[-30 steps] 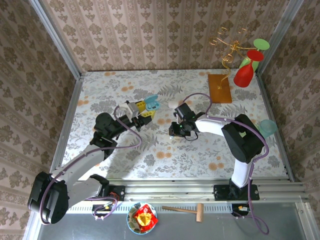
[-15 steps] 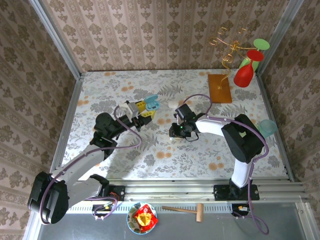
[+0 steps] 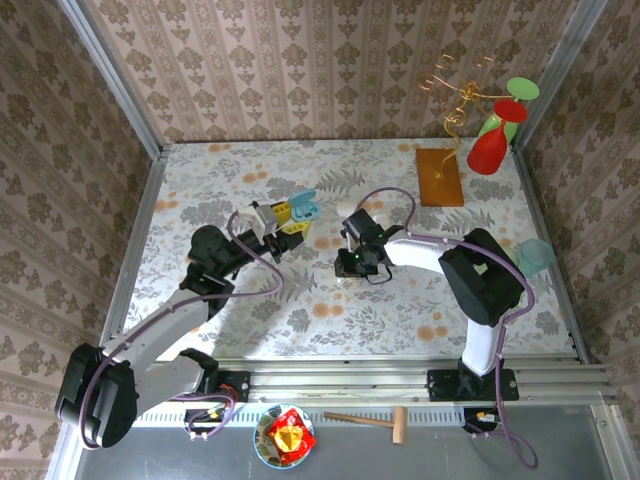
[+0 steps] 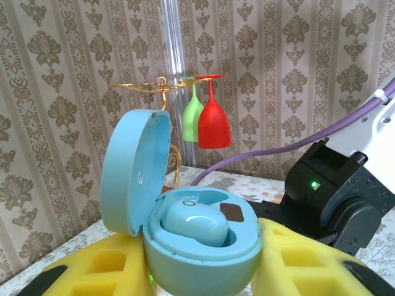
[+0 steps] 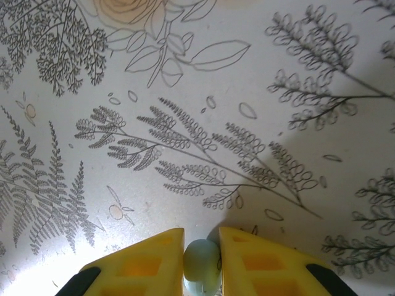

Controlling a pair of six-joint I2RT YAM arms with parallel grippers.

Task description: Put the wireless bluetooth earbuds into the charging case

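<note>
Roughly, from the left: the left arm (image 3: 170, 320) rises from its base at the near left corner and leans far and rightward, elbow bent, wrist held up over the table (image 3: 400, 320). The left claw (image 4: 197, 274) is clamped on the light blue charging case (image 4: 203, 256), a yellow pad pressed against each side of it. The case sits upright between the pads with its lid (image 4: 133, 169) swung open to the left. One pale blue earbud (image 4: 191, 225) lies seated in the case; the pocket beside it looks dark.

Mid-table, just right of the case, the right claw (image 5: 201, 242) points down at a slant, tips low over the fern print. Its yellow fingers (image 5: 148, 259) are drawn in on a second earbud (image 5: 202, 268), pale blue-green, pinched between them. Cannot tell if that earbud touches the table.

The right arm (image 3: 480, 280) comes up from the near right base, folds at a raised elbow, forearm reaching left.

Far right: gold wire stand (image 3: 455, 100) on a brown plate, with a red glass (image 3: 488, 150) and a green glass (image 3: 520, 90) hanging upside down.
</note>
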